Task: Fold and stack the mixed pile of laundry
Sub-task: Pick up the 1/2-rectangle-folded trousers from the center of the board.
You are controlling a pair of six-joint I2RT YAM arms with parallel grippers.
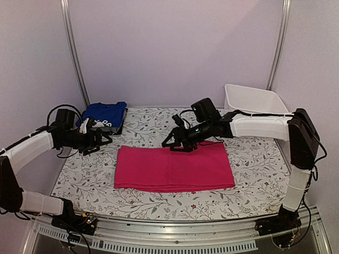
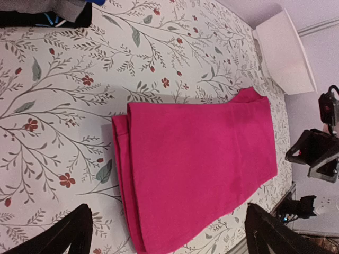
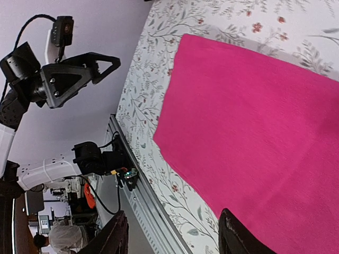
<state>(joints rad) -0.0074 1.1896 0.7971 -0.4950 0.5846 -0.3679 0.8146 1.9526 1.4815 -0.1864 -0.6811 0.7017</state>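
Fingers, left: the left gripper (image 1: 99,142) has its fingers (image 2: 71,235) spread wide and empty. It hovers over the table covering (image 1: 79,177), just left of the pink piece.
Fingers, right: the right gripper (image 1: 176,145) has its jaws apart with nothing between them. It sits above the far edge of the pink piece; it does not touch the cloth.
Centre of table: the magenta-pink garment (image 1: 172,168) is folded into a flat, several-layered rectangle. Its layers show along the left edge and its corners are roughly even.
Far left corner: the royal-blue garment (image 1: 106,112), with white print, is folded and lies on top of darker cloth (image 1: 112,128) in grey and black, making a small stack.
Far right: a white bin (image 1: 254,99) stands on the covering; its inside is not visible.
Done, as judged: at least two pieces are folded and stacked, and the pink one is folded where it lies.
Left, as judged: the pink piece lies well apart from the stack and is not yet on it. It may need another fold before being carried over.
Loose laundry: none is visible.
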